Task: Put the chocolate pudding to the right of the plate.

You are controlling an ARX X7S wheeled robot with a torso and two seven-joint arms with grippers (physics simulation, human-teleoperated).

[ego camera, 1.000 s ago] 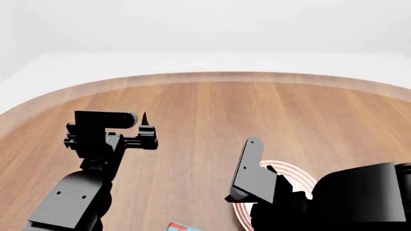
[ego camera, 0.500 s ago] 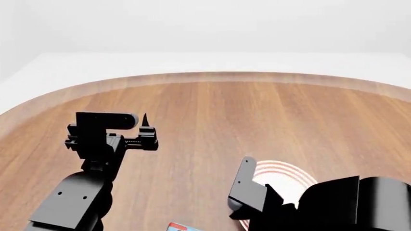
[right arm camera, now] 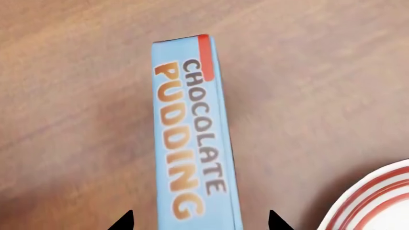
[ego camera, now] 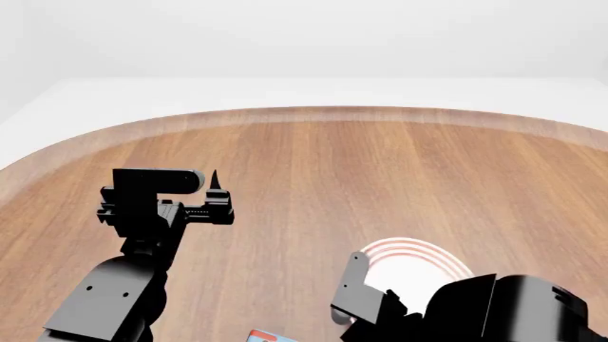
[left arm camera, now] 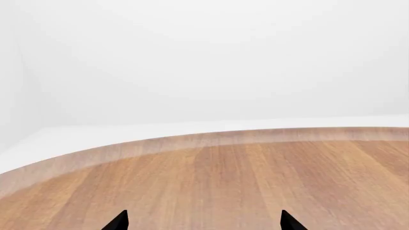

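Right gripper (right arm camera: 199, 221) has descended over the chocolate pudding (right arm camera: 191, 139), jaws spread, nothing grasped. Carton lies left of the plate (ego camera: 418, 258); grasp pending. Left gripper (left arm camera: 203, 221) idle, released.

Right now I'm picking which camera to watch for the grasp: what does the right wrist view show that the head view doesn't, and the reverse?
Only the right wrist view shows the chocolate pudding box's full lettered face, lined up between the open right gripper tips. Only the head view shows the left gripper raised over bare table, and the table's far curved edge. Both show the wooden table, part of the red-ringed plate, and the pudding, just a corner in the head view.
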